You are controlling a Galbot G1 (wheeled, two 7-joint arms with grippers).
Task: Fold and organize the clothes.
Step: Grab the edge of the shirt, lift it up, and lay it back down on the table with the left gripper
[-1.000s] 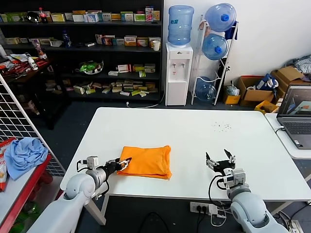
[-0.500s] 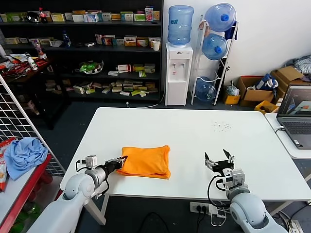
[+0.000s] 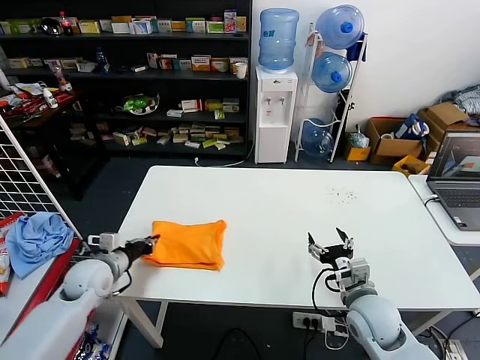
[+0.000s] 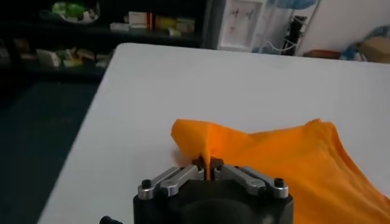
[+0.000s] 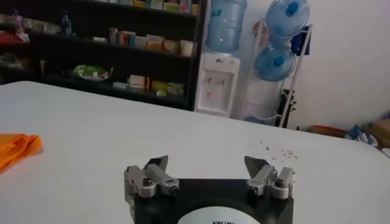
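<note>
The clothes, one bright orange T-shirt (image 3: 186, 241) folded into a flat packet, lie on the white table (image 3: 285, 210) near its left front edge. My left gripper (image 3: 147, 245) is shut on the packet's left edge; in the left wrist view a pinched ridge of orange T-shirt (image 4: 262, 158) rises between the closed fingers of the left gripper (image 4: 208, 166). My right gripper (image 3: 328, 244) hovers open over the table's front right, well apart from the shirt. In the right wrist view the right gripper (image 5: 207, 165) holds nothing, and a corner of the T-shirt (image 5: 17, 146) shows far off.
A laptop (image 3: 457, 180) sits on a side table at the right. A light blue cloth (image 3: 37, 236) lies on a red stand beside a wire rack at the left. Dark specks (image 3: 341, 195) dot the table's far right. Shelves and a water dispenser (image 3: 275, 112) stand behind.
My left gripper closed on the shirt's left edge and dragged the folded packet leftward toward the table's left edge. The right gripper shifted slightly left and stayed open.
</note>
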